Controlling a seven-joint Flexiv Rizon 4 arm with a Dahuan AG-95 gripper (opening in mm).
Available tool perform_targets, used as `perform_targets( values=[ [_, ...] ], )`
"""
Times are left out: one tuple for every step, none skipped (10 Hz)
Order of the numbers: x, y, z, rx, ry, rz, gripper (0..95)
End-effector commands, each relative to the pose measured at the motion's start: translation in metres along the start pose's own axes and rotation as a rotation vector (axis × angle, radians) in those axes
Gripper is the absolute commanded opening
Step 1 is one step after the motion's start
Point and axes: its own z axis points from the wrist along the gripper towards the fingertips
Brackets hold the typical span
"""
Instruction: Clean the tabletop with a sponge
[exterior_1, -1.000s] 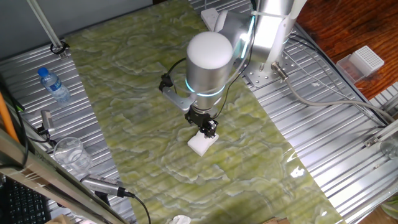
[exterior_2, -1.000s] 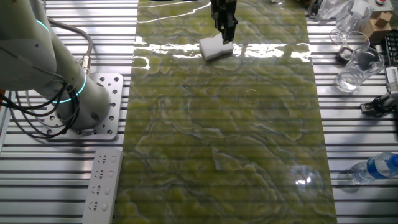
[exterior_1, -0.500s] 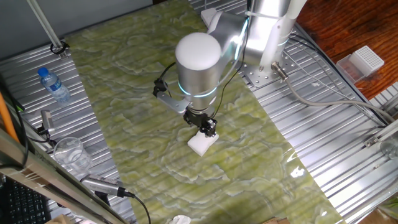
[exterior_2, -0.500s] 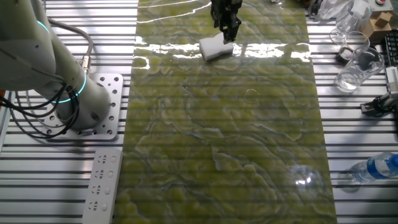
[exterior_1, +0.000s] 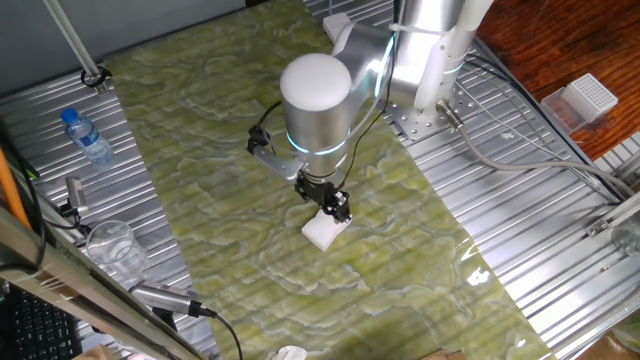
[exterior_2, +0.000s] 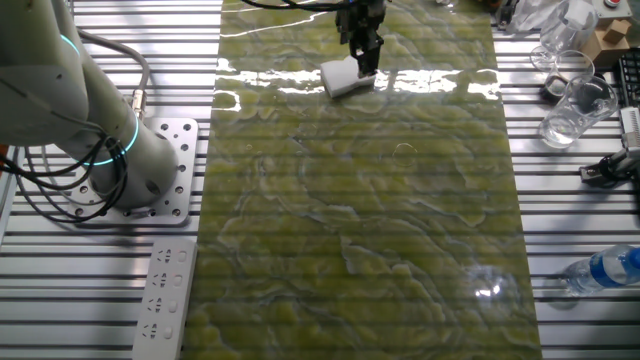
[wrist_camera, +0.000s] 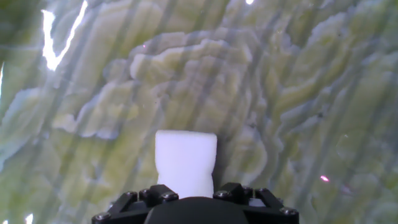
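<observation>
The tabletop is a long glossy green-yellow marbled sheet; it also shows in the other fixed view and fills the hand view. The sponge is a small white block resting on the sheet. My gripper is open above the sponge's near end. In the other fixed view the gripper stands over the sponge at the far end. In the hand view the sponge sticks out forward between the two black fingers.
Ribbed silver panels flank the sheet on both sides. A water bottle and a clear cup stand on the left. A white perforated box sits at the right. A white scrap lies at the front edge. A power strip lies near the arm's base.
The arm's wrist has shifted a little to the left and turned slightly. The sponge has stayed in place on the sheet.
</observation>
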Motion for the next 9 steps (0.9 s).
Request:
perform_targets(
  values=[
    [0.001,0.004,0.015,0.022,-0.009,0.076,76.0],
    [0.006,0.006,0.024,0.027,-0.020,0.077,76.0],
    [0.010,0.008,0.031,0.030,-0.034,0.075,76.0],
    [0.015,0.009,0.038,0.035,-0.047,0.065,76.0],
    [0.019,0.011,0.045,0.038,-0.057,0.057,76.0],
    [0.019,0.011,0.047,0.039,-0.057,0.055,76.0],
    [0.017,0.011,0.052,0.042,-0.059,0.054,76.0],
    [0.016,0.010,0.056,0.044,-0.063,0.054,76.0],
    [0.014,0.010,0.060,0.046,-0.070,0.054,76.0]
  ],
)
